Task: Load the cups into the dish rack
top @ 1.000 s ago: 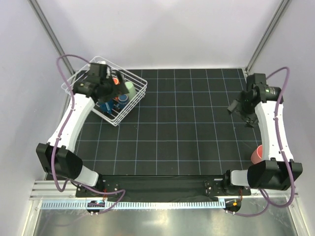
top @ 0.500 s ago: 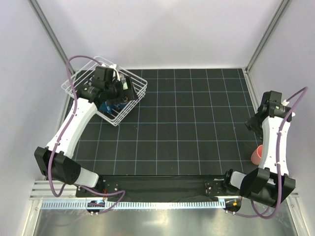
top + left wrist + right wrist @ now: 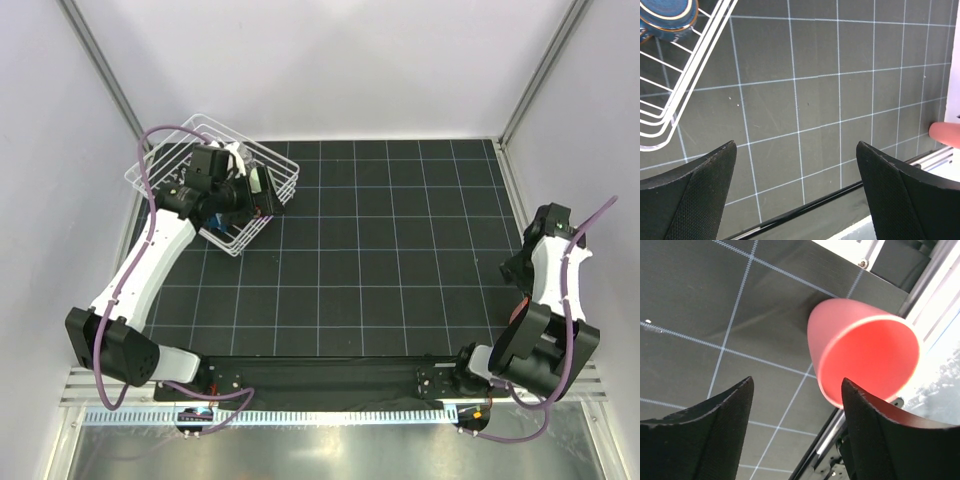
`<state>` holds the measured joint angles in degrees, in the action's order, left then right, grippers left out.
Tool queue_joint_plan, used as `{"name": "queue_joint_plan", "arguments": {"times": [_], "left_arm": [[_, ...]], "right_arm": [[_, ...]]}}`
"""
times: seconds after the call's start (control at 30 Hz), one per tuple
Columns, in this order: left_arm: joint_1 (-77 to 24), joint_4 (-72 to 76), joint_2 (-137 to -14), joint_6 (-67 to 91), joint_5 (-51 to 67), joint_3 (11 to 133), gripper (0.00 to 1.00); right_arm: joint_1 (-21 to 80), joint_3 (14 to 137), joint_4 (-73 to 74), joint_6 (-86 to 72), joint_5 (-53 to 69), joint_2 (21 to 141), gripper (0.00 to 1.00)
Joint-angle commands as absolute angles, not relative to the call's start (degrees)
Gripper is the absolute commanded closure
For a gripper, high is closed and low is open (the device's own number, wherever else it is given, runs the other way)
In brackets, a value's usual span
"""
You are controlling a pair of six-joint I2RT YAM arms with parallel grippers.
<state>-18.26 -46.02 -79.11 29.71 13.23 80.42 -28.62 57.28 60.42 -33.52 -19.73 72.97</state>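
The dish rack (image 3: 283, 170) sat at the far left corner of the black gridded table (image 3: 380, 230), turned at an angle to the grid lines. A dark blue mug (image 3: 665, 15) lay inside the rack, close to the rim wires that showed in the left wrist view. The other cups inside the rack were hidden under the left arm in the overhead view, so I could not tell them apart.

The pink cup (image 3: 865, 355) stood outside the rack, well apart from it, clear across the table by the near right edge, its open mouth tilted toward the right wrist camera. From overhead only a sliver of it showed beneath the right arm.

The right hand (image 3: 797, 381) hung just short of the pink cup, on the side facing the rack. Its fingers were spread apart and the cup lay beyond their tips, not between them.

The left hand (image 3: 795, 145) hovered beside the rack's right edge, over bare table, fingers wide apart and holding nothing.
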Motion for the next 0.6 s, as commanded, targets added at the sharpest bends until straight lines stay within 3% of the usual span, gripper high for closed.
{"name": "queue_joint_plan", "arguments": {"times": [0.0, 0.13, 0.23, 0.27, 0.37, 0.47, 0.57], "left_arm": [[-18.19, -43.42, -77.17, 30.41, 15.99, 80.16, 0.03], [-18.19, -43.68, -76.38, 30.67, 15.56, 79.81, 0.04], [-18.19, -43.33, -76.46, 31.46, 16.08, 79.45, 0.05], [-18.19, -43.33, -76.81, 31.81, 16.52, 79.28, 0.06], [-18.19, -43.16, -77.08, 32.87, 19.59, 79.28, 0.09], [-18.19, -40.80, -76.91, 34.27, 22.22, 77.87, 0.08], [-18.19, -36.85, -77.60, 37.51, 25.56, 75.85, 0.07]], "right_arm": [[-28.92, 56.17, 55.64, -32.78, -20.04, 74.00, 0.30], [-28.92, 54.14, 54.67, -33.31, -18.55, 74.00, 0.36], [-28.92, 52.39, 53.71, -32.87, -18.46, 73.22, 0.52], [-28.92, 51.25, 53.18, -32.52, -18.28, 72.86, 0.65], [-28.92, 49.92, 51.86, -30.86, -17.32, 70.84, 0.86], [-28.92, 51.76, 52.38, -29.54, -14.08, 69.96, 0.95], [-28.04, 53.09, 49.68, -26.91, 0.37, 67.87, 0.96]]}}
